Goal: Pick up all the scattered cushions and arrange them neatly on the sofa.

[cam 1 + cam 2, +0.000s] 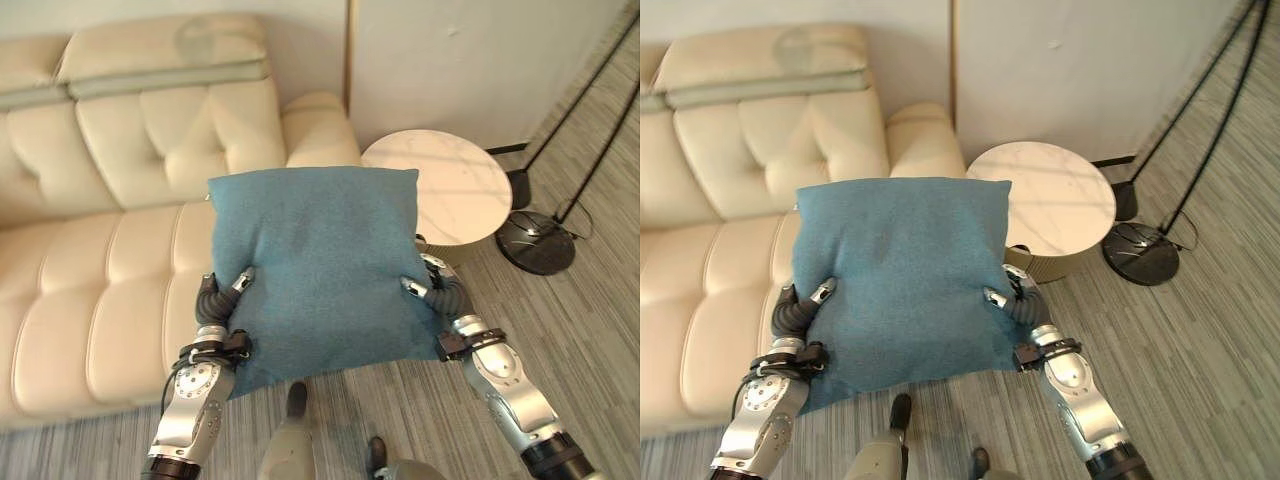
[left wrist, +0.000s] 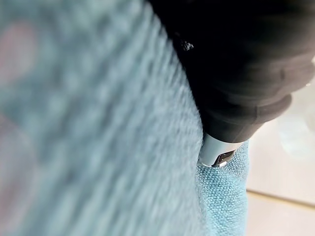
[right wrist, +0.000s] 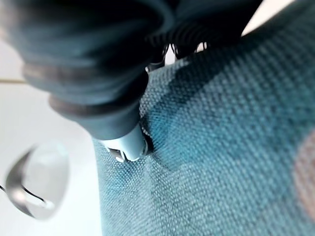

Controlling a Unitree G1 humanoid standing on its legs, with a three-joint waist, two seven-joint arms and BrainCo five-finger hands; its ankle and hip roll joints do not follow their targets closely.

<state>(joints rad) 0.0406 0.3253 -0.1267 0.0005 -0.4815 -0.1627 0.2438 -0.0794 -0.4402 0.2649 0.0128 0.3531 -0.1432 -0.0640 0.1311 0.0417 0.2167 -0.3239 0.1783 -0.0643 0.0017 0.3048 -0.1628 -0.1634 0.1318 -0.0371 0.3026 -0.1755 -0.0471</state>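
Observation:
I hold a blue cushion (image 1: 315, 270) flat in front of me with both hands, over the front edge of the cream sofa (image 1: 100, 290) near its right end. My left hand (image 1: 215, 300) grips the cushion's left side and my right hand (image 1: 440, 290) its right side. Each thumb lies on the top face, while the fingers are hidden beneath. In the left wrist view the thumb (image 2: 216, 150) presses into the blue fabric (image 2: 98, 123). The right wrist view has the thumb (image 3: 128, 142) dug into the cushion (image 3: 221, 147) the same way.
A round white marble side table (image 1: 450, 185) stands just right of the sofa's armrest (image 1: 320, 125). A floor lamp's dark round base (image 1: 535, 243) and thin poles sit further right on the striped grey carpet. The wall is behind.

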